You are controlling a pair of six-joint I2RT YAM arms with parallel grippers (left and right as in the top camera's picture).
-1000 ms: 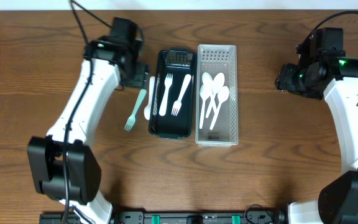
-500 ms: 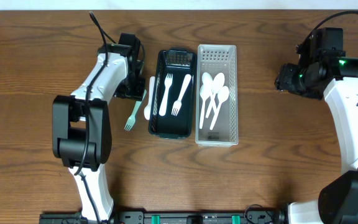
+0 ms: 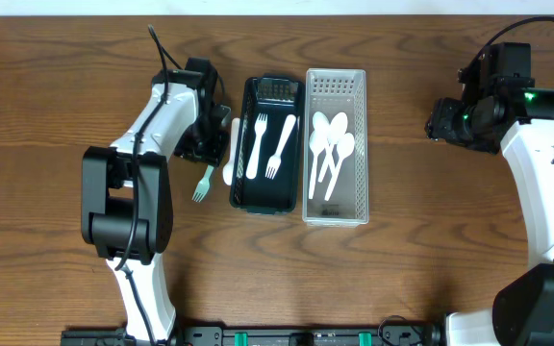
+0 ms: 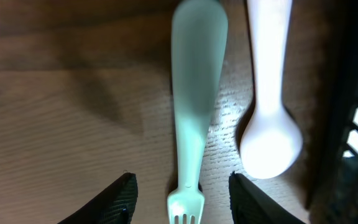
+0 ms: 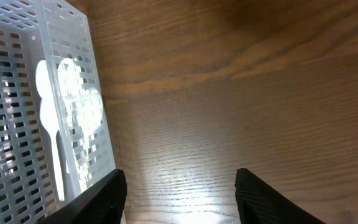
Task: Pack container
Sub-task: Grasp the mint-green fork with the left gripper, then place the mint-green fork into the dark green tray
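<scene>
Overhead: the left gripper (image 3: pixel 208 135) sits over the handle of the green fork (image 3: pixel 201 185), just left of the black tray (image 3: pixel 267 209). A white spoon (image 3: pixel 229 170) lies between fork and tray. The right gripper (image 3: pixel 440 123) hangs well apart from the basket (image 3: pixel 336 85).

Left wrist: the fingers (image 4: pixel 114 200) are spread wide on either side of the fork, not touching it.

Right wrist: the fingers (image 5: pixel 102 198) are spread wide over bare table (image 5: pixel 241 93), with the basket at the left.
</scene>
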